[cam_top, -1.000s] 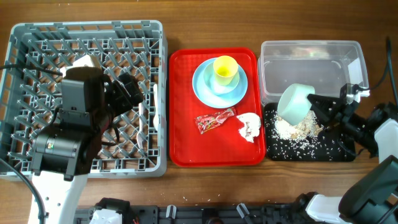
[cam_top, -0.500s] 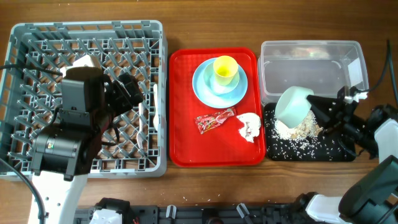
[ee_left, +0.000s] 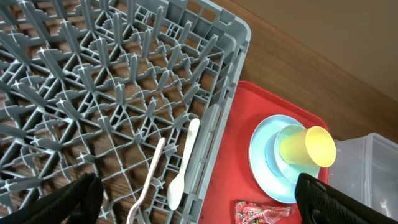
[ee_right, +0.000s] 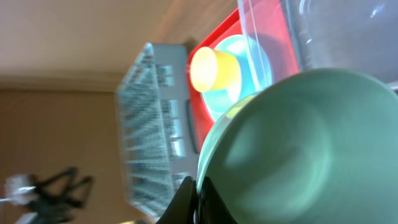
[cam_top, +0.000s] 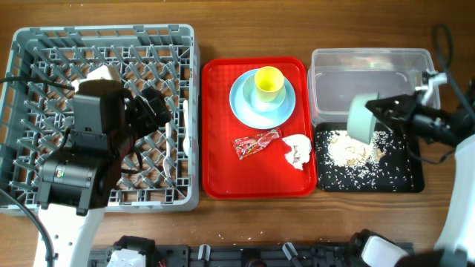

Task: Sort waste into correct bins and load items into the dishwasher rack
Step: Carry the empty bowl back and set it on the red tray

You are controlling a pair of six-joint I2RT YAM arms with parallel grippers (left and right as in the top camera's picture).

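Observation:
My right gripper point(cam_top: 378, 113) is shut on the rim of the mint green bowl point(cam_top: 361, 119), holding it on its side above the black tray point(cam_top: 412, 174); the bowl fills the lower right of the right wrist view point(ee_right: 311, 149). Whitish rice scraps point(cam_top: 347, 152) lie in the black tray. The clear tub point(cam_top: 371, 78) stands behind it. The pale blue plate point(cam_top: 245, 107) with the yellow cup point(cam_top: 268, 82) on it, the red wrapper point(cam_top: 256, 143) and the white napkin point(cam_top: 297, 150) lie on the red tray point(cam_top: 219, 174). My left gripper point(ee_left: 193, 202) is open over the grey rack point(cam_top: 30, 44), where the fork point(ee_left: 149, 186) and spoon point(ee_left: 182, 168) lie.
The rack fills the left third of the table, the red tray the middle, the two bins the right. Brown wooden tabletop point(cam_top: 252, 37) shows behind them. Cables run by the right arm point(cam_top: 453, 130).
My right gripper has lifted the bowl up and to the right, turning it further on its side over the black tray. The left arm has not moved.

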